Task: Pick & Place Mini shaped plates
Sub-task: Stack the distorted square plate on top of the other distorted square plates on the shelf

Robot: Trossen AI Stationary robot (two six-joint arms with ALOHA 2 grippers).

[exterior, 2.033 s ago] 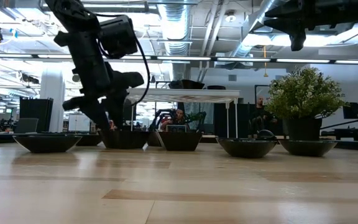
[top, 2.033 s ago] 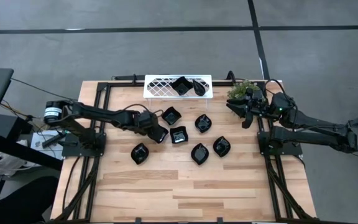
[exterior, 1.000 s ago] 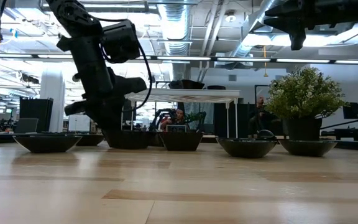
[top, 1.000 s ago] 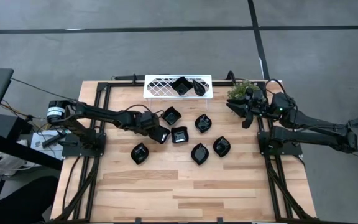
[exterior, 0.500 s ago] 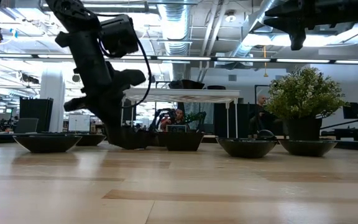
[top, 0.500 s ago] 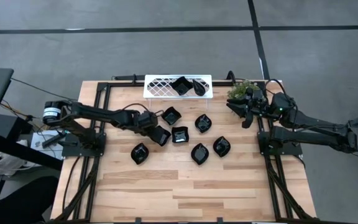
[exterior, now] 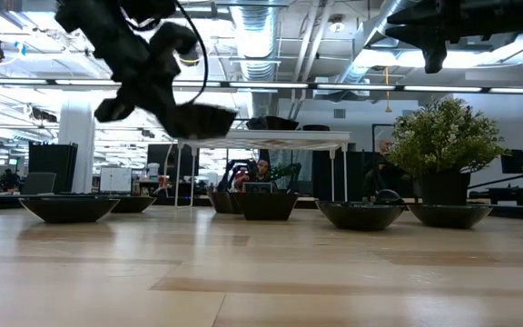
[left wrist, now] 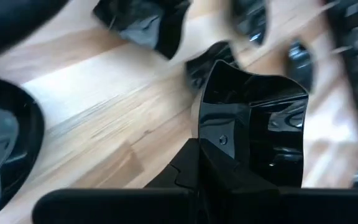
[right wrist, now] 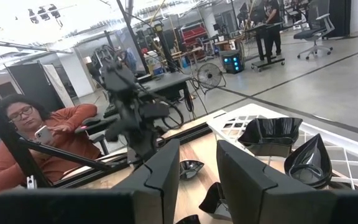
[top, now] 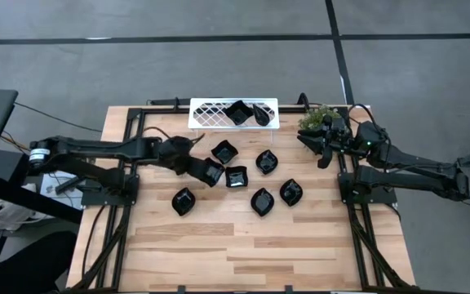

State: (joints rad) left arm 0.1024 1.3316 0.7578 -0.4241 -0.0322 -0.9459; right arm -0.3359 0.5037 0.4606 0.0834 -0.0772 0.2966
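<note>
The low view shows the left gripper (exterior: 175, 113) clamping a wavy square plate (exterior: 202, 120) clear of the table (exterior: 261, 272), hollow facing up, roughly level.

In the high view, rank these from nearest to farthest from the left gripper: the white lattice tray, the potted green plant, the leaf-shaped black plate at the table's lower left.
From the left gripper, which holds a square black plate:
1. Leaf-shaped black plate, just toward the table's near edge.
2. White lattice tray, at the far edge.
3. Potted green plant, at the far right corner beside the right gripper.
</note>
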